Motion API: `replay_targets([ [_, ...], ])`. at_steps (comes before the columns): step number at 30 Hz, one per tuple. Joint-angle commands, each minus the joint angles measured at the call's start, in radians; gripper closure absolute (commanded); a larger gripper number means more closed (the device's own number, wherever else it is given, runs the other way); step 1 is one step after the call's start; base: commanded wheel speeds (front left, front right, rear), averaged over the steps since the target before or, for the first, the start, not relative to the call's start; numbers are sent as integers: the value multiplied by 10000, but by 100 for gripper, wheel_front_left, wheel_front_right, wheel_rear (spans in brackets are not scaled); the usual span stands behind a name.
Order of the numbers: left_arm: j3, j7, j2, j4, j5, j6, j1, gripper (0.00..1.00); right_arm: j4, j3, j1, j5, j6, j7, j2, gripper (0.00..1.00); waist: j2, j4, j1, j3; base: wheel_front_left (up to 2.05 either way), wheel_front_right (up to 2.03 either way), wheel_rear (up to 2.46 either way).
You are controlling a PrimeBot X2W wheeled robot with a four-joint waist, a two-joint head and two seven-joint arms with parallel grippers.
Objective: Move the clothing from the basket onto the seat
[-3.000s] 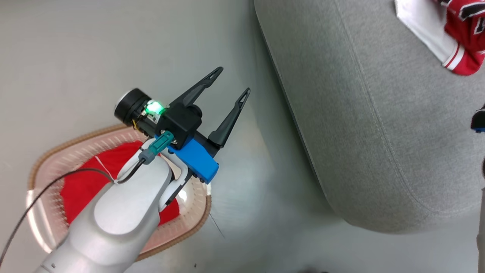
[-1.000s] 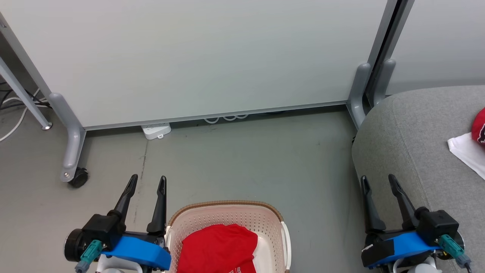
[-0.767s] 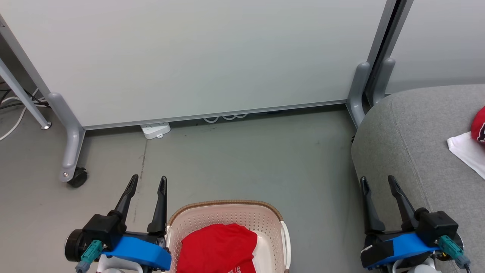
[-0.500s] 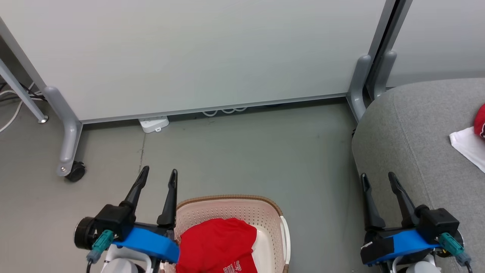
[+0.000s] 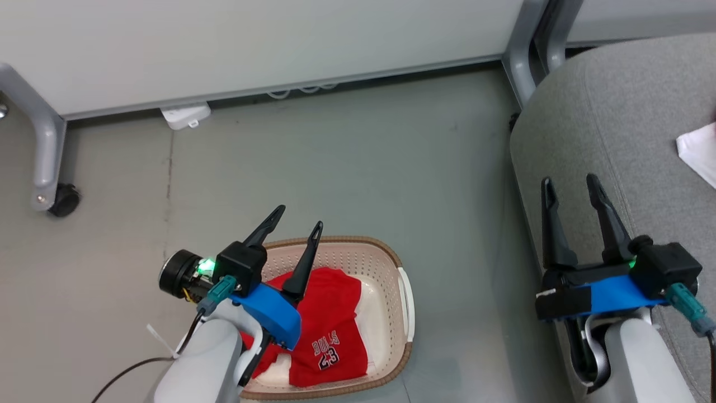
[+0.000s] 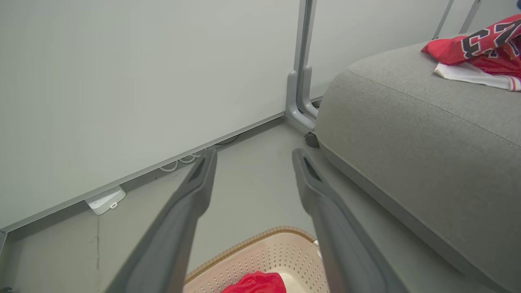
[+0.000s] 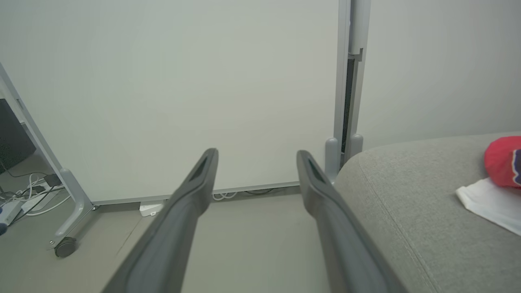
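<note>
Beneath the left tool, red clothing lies in the basket.

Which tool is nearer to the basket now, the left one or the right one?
Left. The left tool hangs open over the basket at its left side; the right tool is well apart from it, by the seat edge.

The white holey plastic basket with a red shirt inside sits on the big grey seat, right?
No. The white holey plastic basket, with the red shirt inside, sits on the floor beside the big grey fabric seat, as the head view shows.
</note>
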Motion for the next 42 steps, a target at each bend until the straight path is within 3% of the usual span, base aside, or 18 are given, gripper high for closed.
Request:
replay_targets([
  [1,-286,-31,184,301,-107,-40,-392,0,-111,20,-372,-59,-7,-4,-25,0,0,-423,-2,872,0,0,0],
  [14,-2448,-31,998,2139,-666,-30,-2788,0,-724,254,-2284,-134,-7,-4,61,0,0,-1270,-2,3640,0,0,0],
  [27,-4268,-30,1521,3714,-844,-31,-4319,0,-1207,451,-3436,-165,-7,-4,158,0,0,-1781,-2,5719,0,0,0],
  [42,-5506,-30,1946,5231,-1090,-31,-5443,0,-1815,656,-4340,-69,-7,-4,191,0,0,-2247,-2,7631,0,0,0],
])
